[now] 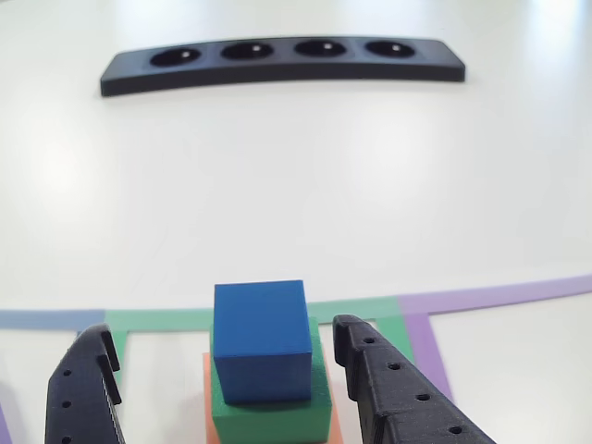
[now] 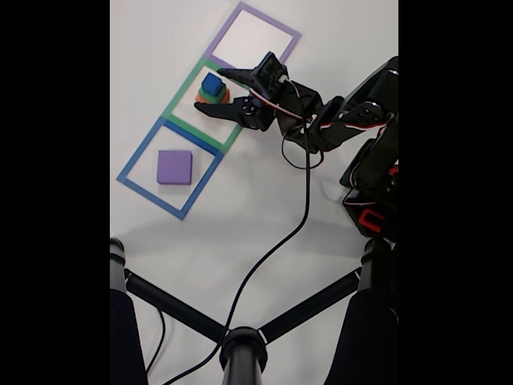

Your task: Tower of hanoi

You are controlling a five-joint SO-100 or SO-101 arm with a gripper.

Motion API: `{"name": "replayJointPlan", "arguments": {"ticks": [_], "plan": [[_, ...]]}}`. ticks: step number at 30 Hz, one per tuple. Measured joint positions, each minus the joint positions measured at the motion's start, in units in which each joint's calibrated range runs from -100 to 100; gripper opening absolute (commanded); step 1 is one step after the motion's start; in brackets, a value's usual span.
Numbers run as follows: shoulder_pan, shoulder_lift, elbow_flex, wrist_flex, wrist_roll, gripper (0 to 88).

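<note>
Blue cube (image 1: 260, 340) sits atop green block (image 1: 273, 407), w/ salmon-orange block (image 1: 208, 388) under, all inside green tape square (image 2: 203, 107) in fixed view. Gripper (image 1: 227, 384) open, jaws either side of stack, not touching. Purple block (image 2: 175, 167) alone in blue tape square (image 2: 169, 167), near left.

Small cube (image 1: 260, 339) sat atop middle block (image 1: 273, 412), atop lower block (image 1: 207, 388), within middle tape square (image 2: 205, 106); largest block (image 2: 175, 167) lay apart, inside neighbouring square (image 2: 137, 160).

Black four-hole tray (image 1: 277, 65), taped squares (image 2: 168, 168), perhaps a tripod (image 2: 240, 345).
</note>
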Motion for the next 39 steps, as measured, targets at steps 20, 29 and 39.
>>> {"name": "replayJointPlan", "arguments": {"ticks": [20,29,39], "plan": [[-1.15,2.28,-0.52,-1.77,0.00,9.8],[-1.15,2.28,-0.52,-1.77,0.00,4.7],[-1.15,2.28,-0.52,-1.77,0.00,3.6]]}}
